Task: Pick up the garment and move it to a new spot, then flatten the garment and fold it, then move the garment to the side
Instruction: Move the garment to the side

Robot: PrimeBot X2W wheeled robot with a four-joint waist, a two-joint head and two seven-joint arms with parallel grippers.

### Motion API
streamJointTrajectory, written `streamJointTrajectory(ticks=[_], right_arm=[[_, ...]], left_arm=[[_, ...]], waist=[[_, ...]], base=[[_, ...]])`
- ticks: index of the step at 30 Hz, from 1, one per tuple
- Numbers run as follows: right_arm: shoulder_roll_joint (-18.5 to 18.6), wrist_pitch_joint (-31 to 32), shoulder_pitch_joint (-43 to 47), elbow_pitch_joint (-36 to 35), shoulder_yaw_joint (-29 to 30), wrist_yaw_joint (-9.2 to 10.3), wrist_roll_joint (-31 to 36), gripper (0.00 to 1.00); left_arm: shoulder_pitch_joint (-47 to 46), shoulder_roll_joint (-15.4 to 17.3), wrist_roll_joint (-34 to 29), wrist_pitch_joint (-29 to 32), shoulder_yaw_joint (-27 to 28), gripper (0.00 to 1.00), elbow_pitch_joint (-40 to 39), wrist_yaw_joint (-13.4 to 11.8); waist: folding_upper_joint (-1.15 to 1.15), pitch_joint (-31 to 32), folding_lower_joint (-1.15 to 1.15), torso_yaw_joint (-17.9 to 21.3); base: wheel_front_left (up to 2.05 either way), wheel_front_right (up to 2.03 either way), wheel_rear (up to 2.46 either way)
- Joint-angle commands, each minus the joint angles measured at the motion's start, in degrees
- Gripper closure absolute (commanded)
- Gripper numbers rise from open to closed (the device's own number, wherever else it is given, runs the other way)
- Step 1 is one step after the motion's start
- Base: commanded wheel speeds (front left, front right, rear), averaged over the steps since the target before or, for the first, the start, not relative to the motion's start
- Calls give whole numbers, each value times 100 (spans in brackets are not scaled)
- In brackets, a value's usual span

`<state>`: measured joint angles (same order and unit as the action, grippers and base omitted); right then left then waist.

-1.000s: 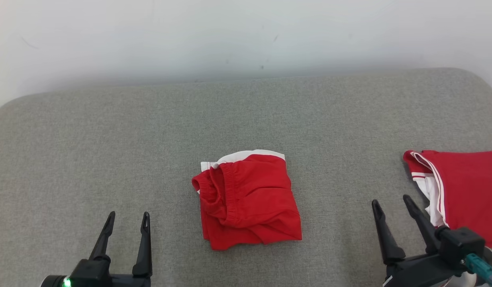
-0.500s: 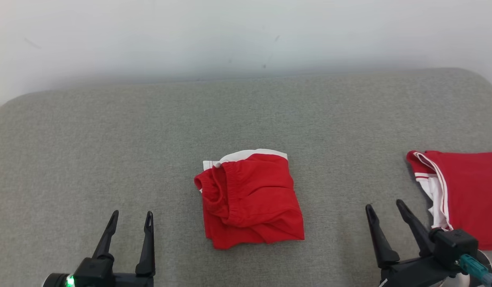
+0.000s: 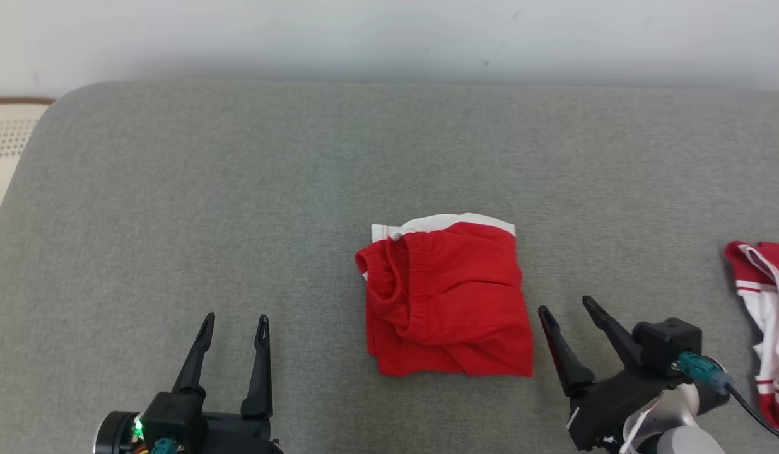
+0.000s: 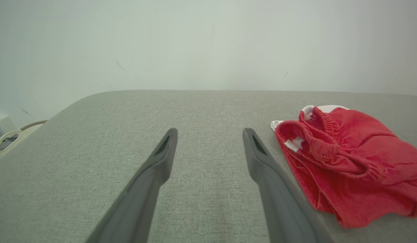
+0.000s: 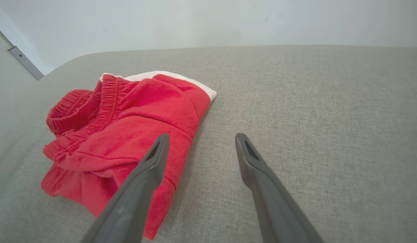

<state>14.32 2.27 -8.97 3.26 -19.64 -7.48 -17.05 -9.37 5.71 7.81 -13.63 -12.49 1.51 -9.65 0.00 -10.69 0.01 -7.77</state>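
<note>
Currently the red garment (image 3: 449,299) lies on the grey cushion (image 3: 238,189), my left gripper (image 3: 236,317) spread wide and empty well left of it, my right gripper (image 3: 564,304) likewise just right of it.

Left gripper (image 3: 234,317) low at left, fingers parted, holding nothing. Right gripper (image 3: 566,305) low at right, angled leftward, fingers spread, holding nothing.

A: What runs off the picture?
B: The second red-and-white garment (image 3: 771,328), cut by the head view's right edge.
A: And the red garment (image 5: 127,111)?
B: Its near corner sits behind a finger of the right gripper (image 5: 201,135) in the right wrist view.
A: Far left?
B: A pale perforated thing (image 3: 4,135), cut off, unidentifiable.
</note>
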Motion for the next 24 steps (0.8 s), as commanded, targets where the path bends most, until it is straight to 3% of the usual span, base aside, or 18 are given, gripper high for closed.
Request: streamJointTrajectory(ticks=[1, 14, 15, 17, 24], right_arm=[[3, 21, -77, 75, -44, -2, -52, 0], [-82, 623, -488, 843, -510, -2, -621, 0], [-78, 648, -468, 836, -518, -2, -656, 30], [-95, 649, -403, 759, -567, -2, -749, 100], [76, 594, -325, 410, -547, 0, -694, 100]], left_arm=[[-75, -13, 20, -40, -8, 0, 30, 7], [-322, -105, 27, -141, -102, 0, 167, -44], [-331, -105, 30, -144, -95, 0, 175, -42], [-327, -97, 33, -149, -70, 0, 183, -51], [-350, -82, 9, -156, -50, 0, 140, -52]], waist=[[0, -269, -1, -277], [0, -553, -1, -473], [0, -553, -1, -462], [0, -539, -1, -424], [0, -491, -1, -275]], base=[[0, 0, 0], [0, 0, 0], [0, 0, 0], [0, 0, 0], [0, 0, 0]])
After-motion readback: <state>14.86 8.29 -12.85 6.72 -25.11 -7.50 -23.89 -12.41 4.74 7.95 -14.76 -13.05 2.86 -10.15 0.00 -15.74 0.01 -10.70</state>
